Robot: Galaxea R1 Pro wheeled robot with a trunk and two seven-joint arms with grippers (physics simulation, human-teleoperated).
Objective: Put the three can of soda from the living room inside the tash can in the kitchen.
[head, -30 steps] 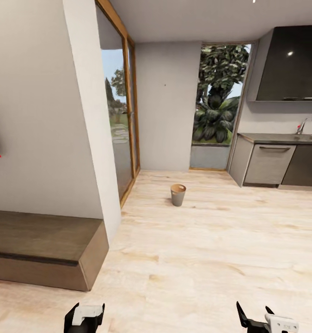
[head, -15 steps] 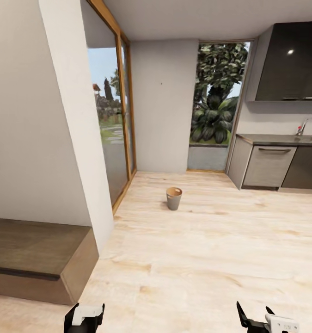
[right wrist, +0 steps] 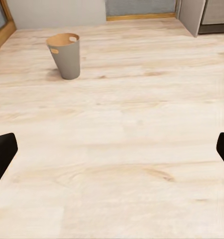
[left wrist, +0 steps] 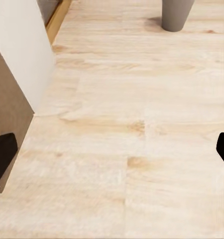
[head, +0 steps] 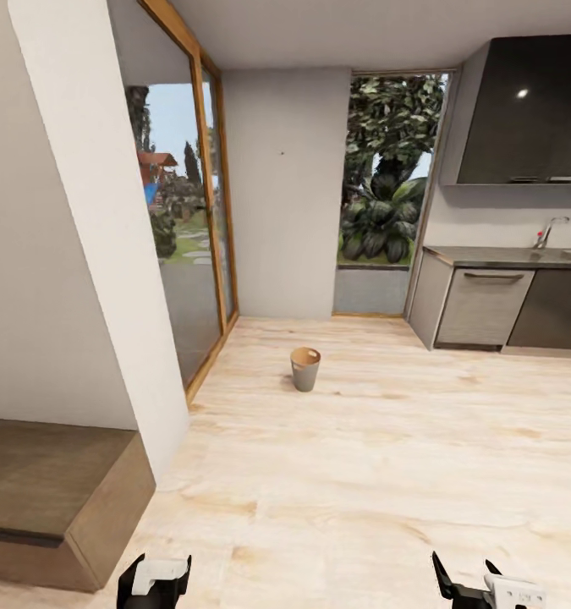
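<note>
- Trash can (head: 304, 369) stands on the kitchen's wood floor (head: 387, 474), well ahead.
- Left tool (left wrist: 112, 149) and right tool (right wrist: 112, 149): both spread wide, holding nothing.
- No soda can in sight; judging by that, delivery remains.

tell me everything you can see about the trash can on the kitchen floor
The trash can is a small round bin that tapers toward its base, pale grey outside and coppery brown inside, with small cut-out handle slots near the rim seen in the right wrist view. It stands upright and open-topped on the light wood-plank floor, apart from the wall, the glass door and the cabinets. Nothing touches it but the floor, and no contents are visible inside.
</note>
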